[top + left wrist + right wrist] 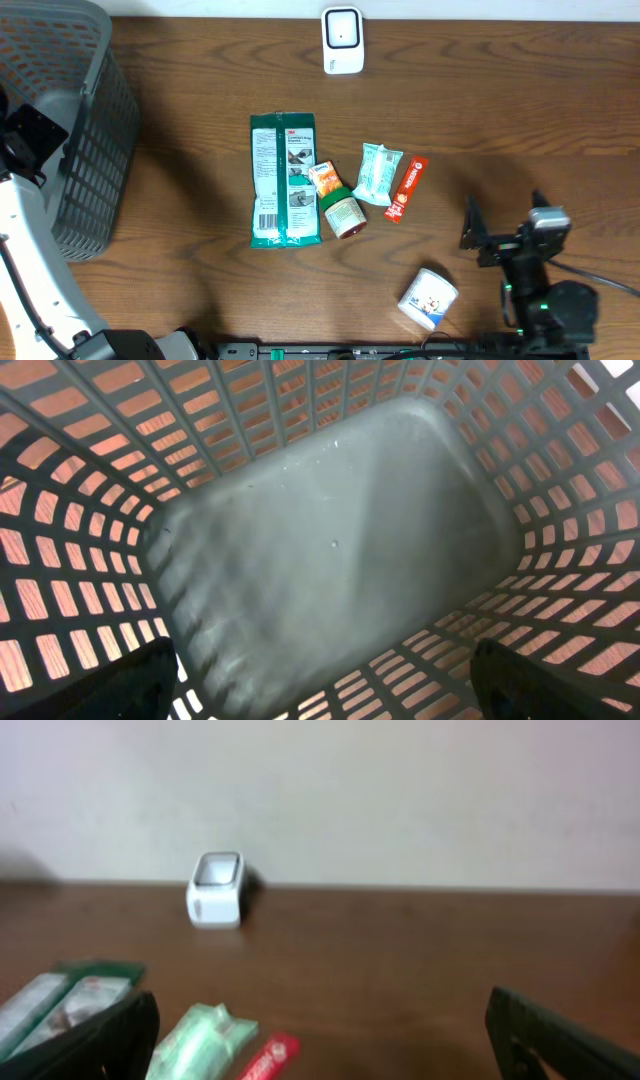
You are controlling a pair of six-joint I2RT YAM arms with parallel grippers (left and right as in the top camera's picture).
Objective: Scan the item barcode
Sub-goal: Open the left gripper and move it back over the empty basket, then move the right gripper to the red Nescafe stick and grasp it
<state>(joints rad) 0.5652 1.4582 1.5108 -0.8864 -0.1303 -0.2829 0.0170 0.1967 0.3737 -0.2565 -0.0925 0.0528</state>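
Our right jaws gape open, empty, w/ the white tub (429, 298) near them & scanner (342, 40) well apart; left jaws open too, empty, over the basket (330, 560).

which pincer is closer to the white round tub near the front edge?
Right. The right pincer sits just right of the white round tub; the left pincer is far off, over the grey plastic basket at the far left.
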